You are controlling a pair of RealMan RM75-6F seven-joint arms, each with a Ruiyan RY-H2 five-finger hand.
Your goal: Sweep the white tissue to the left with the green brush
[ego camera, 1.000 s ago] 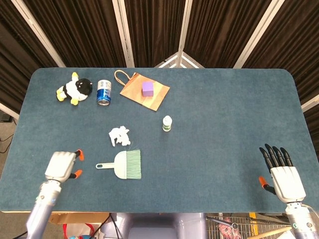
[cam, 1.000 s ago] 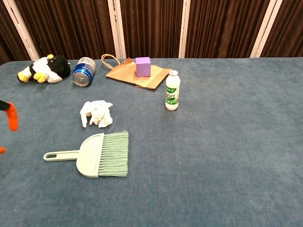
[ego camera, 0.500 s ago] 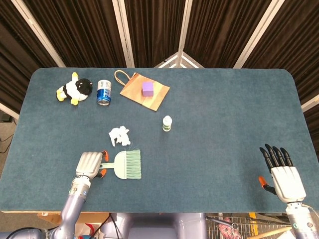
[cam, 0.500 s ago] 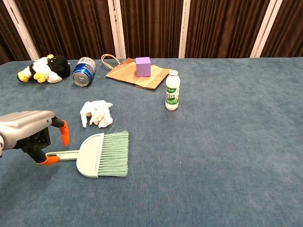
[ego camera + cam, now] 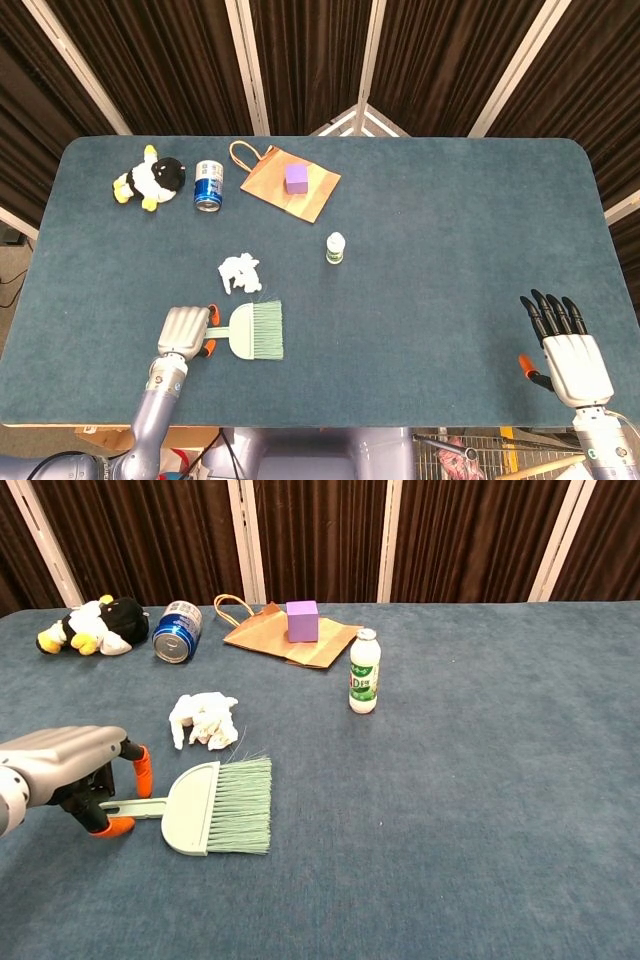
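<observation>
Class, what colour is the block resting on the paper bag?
Purple block on the brown paper bag; clearest in the chest view.

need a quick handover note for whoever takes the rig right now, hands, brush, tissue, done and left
Left hand: over the green brush handle, fingers either side of it; grip not confirmed.
Right hand: open, idle at the table's near right corner.
Green brush: flat on the table, bristles pointing right.
White tissue: just beyond the brush head, not touching it, unswept.
Done: left hand placed at the handle.
Left: close on the handle, lift, set bristles right of the tissue, sweep left.
</observation>
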